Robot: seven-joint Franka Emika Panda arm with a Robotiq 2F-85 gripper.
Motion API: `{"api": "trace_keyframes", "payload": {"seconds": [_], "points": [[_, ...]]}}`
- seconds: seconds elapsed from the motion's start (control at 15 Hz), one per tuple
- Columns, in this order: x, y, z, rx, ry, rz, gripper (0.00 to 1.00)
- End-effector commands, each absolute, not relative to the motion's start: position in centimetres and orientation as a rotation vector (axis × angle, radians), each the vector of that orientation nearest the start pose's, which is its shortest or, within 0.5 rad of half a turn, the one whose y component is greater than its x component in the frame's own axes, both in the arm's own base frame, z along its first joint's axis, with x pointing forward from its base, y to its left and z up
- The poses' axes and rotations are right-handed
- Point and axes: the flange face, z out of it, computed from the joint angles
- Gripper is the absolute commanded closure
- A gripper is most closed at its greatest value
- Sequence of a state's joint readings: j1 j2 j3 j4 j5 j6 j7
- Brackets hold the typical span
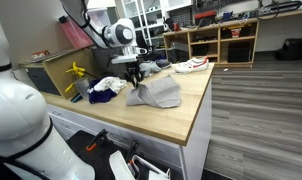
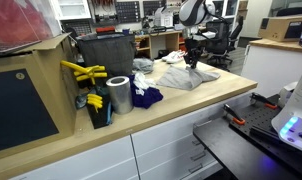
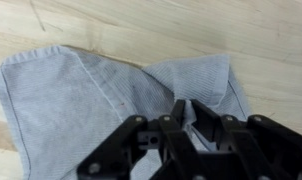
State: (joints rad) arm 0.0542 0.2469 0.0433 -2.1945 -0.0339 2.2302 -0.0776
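In an exterior view, the fingers (image 1: 137,73) reach straight down to the grey cloth (image 1: 157,94), which lies crumpled near the middle of the wooden bench (image 1: 186,115). They stand nearly closed, with the cloth's top bunched between them. A white and blue heap of cloth (image 1: 109,87) lies just beside it, and a pair of white shoes (image 1: 191,65) lies further back. Open shelves (image 1: 223,40) line the far wall above a grey plank floor (image 1: 261,110).

In an exterior view, we see the fingers (image 2: 191,63) meet the grey cloth (image 2: 184,78) at its raised peak. Closer to the camera lie a dark blue cloth (image 2: 143,97) and an upright metal can (image 2: 118,95); we cannot tell what is in the can. A dark bin (image 2: 106,50) stands behind, its contents hidden, with yellow things (image 2: 81,72) just beside it.

In the wrist view, the fingers (image 3: 178,113) are almost shut, pinching a raised fold of the grey cloth (image 3: 81,100), which is spread over the bench (image 3: 241,30).
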Motion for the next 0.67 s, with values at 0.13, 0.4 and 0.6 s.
{"api": "trace_keyframes", "payload": {"seconds": [0.13,0.4,0.6], "points": [[57.3,8.2,24.2,-3.16,-0.304,0.354,0.96],[60.2,11.0,24.1,-3.184,-0.338,0.277,0.96],[61.6,13.0,23.9,-3.181,-0.375,0.225,0.96]]}}
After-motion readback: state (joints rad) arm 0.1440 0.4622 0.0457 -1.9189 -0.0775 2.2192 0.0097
